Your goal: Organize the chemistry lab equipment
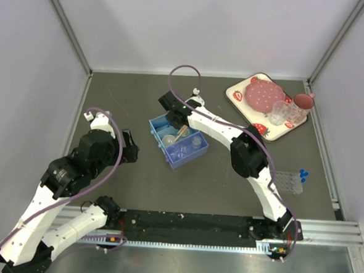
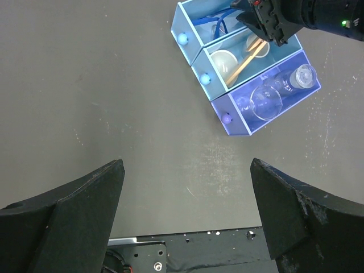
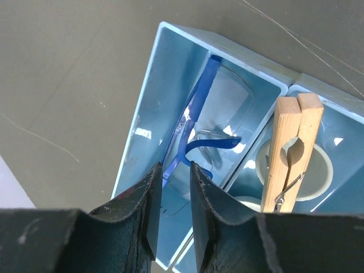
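Blue-framed clear goggles point(image 3: 196, 114) in glossy bin point(image 3: 149, 91); right gripper point(image 3: 174, 176) narrowly parted over them; left gripper point(image 2: 186, 170) wide.

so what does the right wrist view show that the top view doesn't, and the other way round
Only right wrist: blue-armed safety glasses in the end compartment, and the wooden clip's wire spring. Only top: the strawberry tray, clear well rack, small blue pieces, the left arm. Both: the blue organizer box and the wooden clip.
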